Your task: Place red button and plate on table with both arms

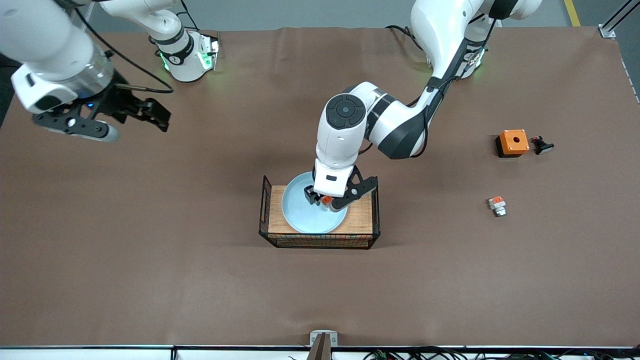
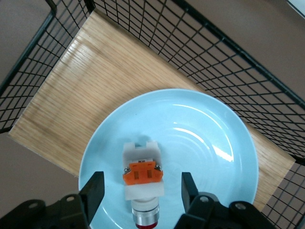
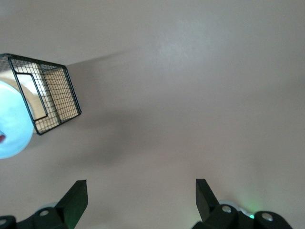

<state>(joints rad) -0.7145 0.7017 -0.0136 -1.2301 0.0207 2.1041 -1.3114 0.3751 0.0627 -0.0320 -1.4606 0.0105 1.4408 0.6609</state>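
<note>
The pale blue plate (image 1: 300, 216) lies on the wood top of the black wire crate (image 1: 320, 243) at the middle of the brown table (image 1: 150, 260). The red button (image 1: 327, 200) lies on the plate; the left wrist view shows its orange face up (image 2: 142, 172) and its metal end toward the wrist. My left gripper (image 1: 323, 200) is low over the plate (image 2: 209, 143), open, with a finger (image 2: 95, 190) on each side of the button and a gap to each. My right gripper (image 1: 147, 114) is open and empty, raised over the table toward the right arm's end (image 3: 140, 195).
An orange box with a hole (image 1: 512, 142) and a small black part (image 1: 543, 145) lie toward the left arm's end. A twin switch part (image 1: 497, 205) lies nearer the front camera than they do. The crate's wire walls (image 2: 224, 62) rise around the plate.
</note>
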